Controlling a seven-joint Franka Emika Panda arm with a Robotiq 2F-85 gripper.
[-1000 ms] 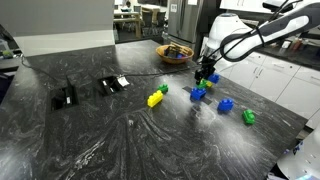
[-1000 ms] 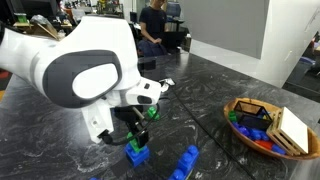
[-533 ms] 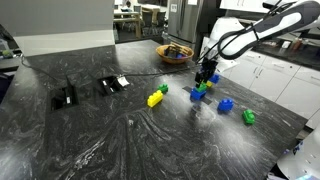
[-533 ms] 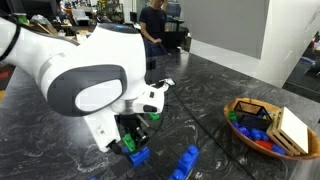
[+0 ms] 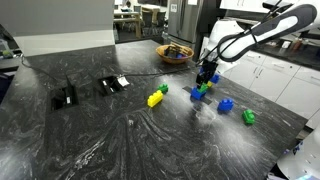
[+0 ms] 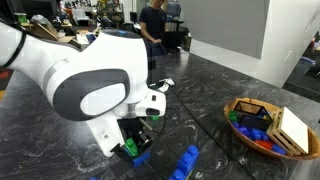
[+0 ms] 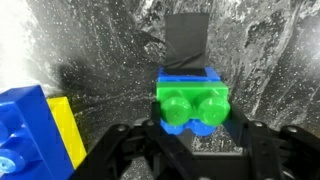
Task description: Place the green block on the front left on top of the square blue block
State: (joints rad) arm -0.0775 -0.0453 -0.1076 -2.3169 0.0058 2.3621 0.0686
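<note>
In an exterior view the arm's (image 6: 90,85) big white body fills the foreground and hides most of the tool (image 6: 133,143). Only a sliver of the green block (image 6: 130,149) and a corner of the square blue block (image 6: 141,155) peek out under it. In an exterior view from farther off the tool (image 5: 205,78) and the two blocks below it are too small to make out in detail. In the wrist view the fingers (image 7: 125,148) are cut off at the bottom edge. A blue-and-yellow piece (image 7: 30,130) is cropped at the left, and a flat grey square (image 7: 187,40) beyond the blocks cannot be identified.

A round basket (image 6: 240,135) stands on the dark marbled table (image 5: 100,140), well apart from the tool. It holds blue and green bricks, a black frame and a tan box-like piece. In an exterior view the basket (image 5: 175,53) is too far off for its contents to be made out.

In the wrist view the green block (image 7: 192,103) is bright light green with two round studs facing the camera. It lies squarely over the square blue block (image 7: 186,75), whose plain blue shows along its far and near edges. Whether it is pressed fully down cannot be told. The tool (image 7: 193,128) pinches the green block from both sides, one dark finger against each end.

A long blue brick (image 6: 185,162) lies on the table near the stack, apart from it.
</note>
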